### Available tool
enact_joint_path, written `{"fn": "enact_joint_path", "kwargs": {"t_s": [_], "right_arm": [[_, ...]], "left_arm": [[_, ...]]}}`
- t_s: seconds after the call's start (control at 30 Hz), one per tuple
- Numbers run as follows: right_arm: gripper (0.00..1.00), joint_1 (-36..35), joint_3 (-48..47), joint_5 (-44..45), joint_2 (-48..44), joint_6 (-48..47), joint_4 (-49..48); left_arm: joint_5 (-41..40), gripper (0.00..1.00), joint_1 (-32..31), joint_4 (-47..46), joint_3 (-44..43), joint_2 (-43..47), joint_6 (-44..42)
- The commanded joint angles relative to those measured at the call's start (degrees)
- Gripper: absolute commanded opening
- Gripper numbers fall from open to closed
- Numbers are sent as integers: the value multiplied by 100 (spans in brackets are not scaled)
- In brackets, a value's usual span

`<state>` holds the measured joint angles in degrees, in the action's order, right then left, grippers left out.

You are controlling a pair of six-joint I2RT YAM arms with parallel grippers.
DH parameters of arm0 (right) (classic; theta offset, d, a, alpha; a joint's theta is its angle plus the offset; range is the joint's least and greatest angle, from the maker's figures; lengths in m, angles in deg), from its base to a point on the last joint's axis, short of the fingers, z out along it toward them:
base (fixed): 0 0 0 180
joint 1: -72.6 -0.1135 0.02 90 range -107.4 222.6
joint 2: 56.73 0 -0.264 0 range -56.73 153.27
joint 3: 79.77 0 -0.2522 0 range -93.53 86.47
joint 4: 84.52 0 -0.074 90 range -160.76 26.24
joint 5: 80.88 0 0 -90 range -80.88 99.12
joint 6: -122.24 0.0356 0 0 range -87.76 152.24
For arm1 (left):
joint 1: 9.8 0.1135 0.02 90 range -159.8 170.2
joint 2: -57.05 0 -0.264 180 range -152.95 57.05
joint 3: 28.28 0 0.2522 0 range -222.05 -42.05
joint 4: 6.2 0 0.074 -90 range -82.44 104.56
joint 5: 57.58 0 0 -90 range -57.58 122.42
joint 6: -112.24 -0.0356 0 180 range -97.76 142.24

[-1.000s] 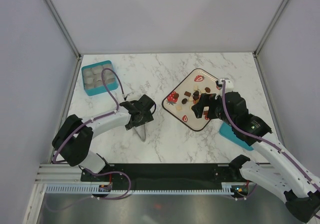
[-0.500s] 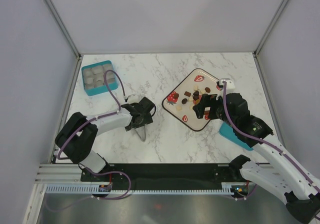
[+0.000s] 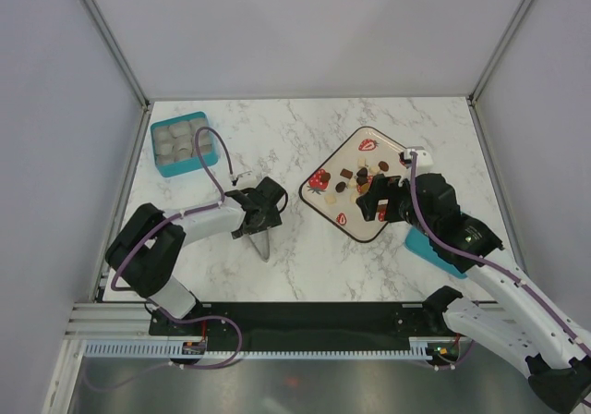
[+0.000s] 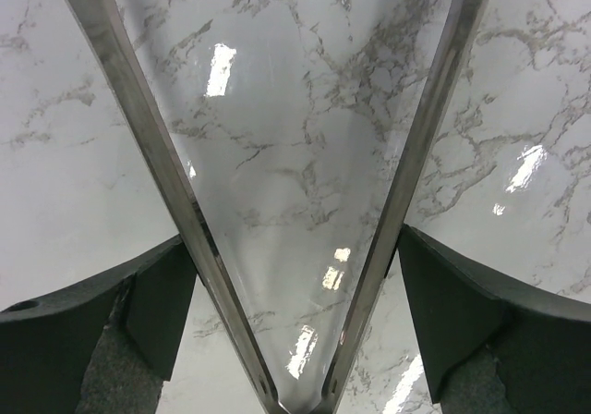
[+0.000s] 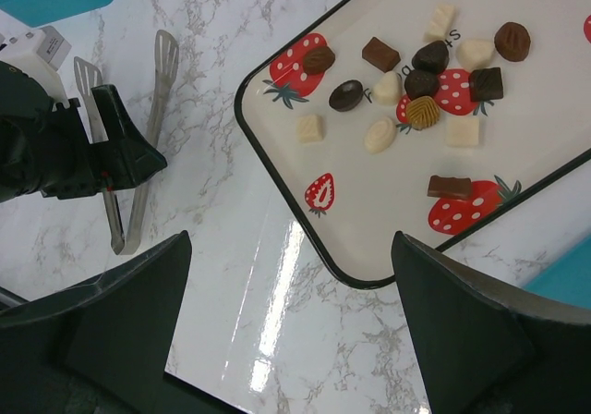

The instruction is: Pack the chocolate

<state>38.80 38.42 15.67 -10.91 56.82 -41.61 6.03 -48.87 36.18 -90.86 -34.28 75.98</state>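
Chocolate (image 5: 422,83) lies scattered on the strawberry-printed tray (image 5: 369,211): dark, mid-brown and pale pieces, mostly in the half of the tray far from the arm bases, and a brown bar alone by a strawberry near its right corner. None of the pieces is in a gripper.

The right gripper (image 5: 291,340) hangs over the tray's near edge. Its fingers are spread wide and empty, one past the tray's left rim and one over the tray's near right part.

Left of the tray, on the marble table (image 3: 305,132), lie the metal tongs (image 5: 152,127), their joined end pointing away from the tray's far side. The left gripper (image 4: 300,312) is down over them, fingers released and wide, one just outside each arm of the tongs. Whether they press on the metal cannot be told.

Far to the left of the tray sits a teal box (image 3: 155,146) with pale compartments. A flat teal piece (image 3: 425,246) shows just off the tray's near right side, partly under the right arm.
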Motion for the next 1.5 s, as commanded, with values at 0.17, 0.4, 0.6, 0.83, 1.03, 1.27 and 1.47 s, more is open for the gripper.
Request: {"fn": "enact_joint_path", "kwargs": {"t_s": [0.17,0.4,0.6,0.83,1.03,1.27,1.47], "right_arm": [[98,-12,-11,136,-126,-76,-155],[98,-12,-90,75,-179,21,-129],[98,-12,-99,-13,-109,188,-102],[98,-21,-169,39,-74,170,-67],[98,-12,-371,136,-38,30,91],[98,-12,-705,365,-126,-164,364],[98,-12,-723,593,-363,-155,399]], "left_arm": [[-112,81,84,-94,-84,-8,-451],[29,66,75,723,-461,774,-1049],[248,63,13,1865,-1129,1494,-1497],[670,56,-30,2516,-1727,1917,-1893],[733,55,-320,2535,-2008,1961,-2305],[670,54,-1251,2079,-2413,1654,-2657],[1057,54,-1665,1260,-2492,1171,-2991]]}}
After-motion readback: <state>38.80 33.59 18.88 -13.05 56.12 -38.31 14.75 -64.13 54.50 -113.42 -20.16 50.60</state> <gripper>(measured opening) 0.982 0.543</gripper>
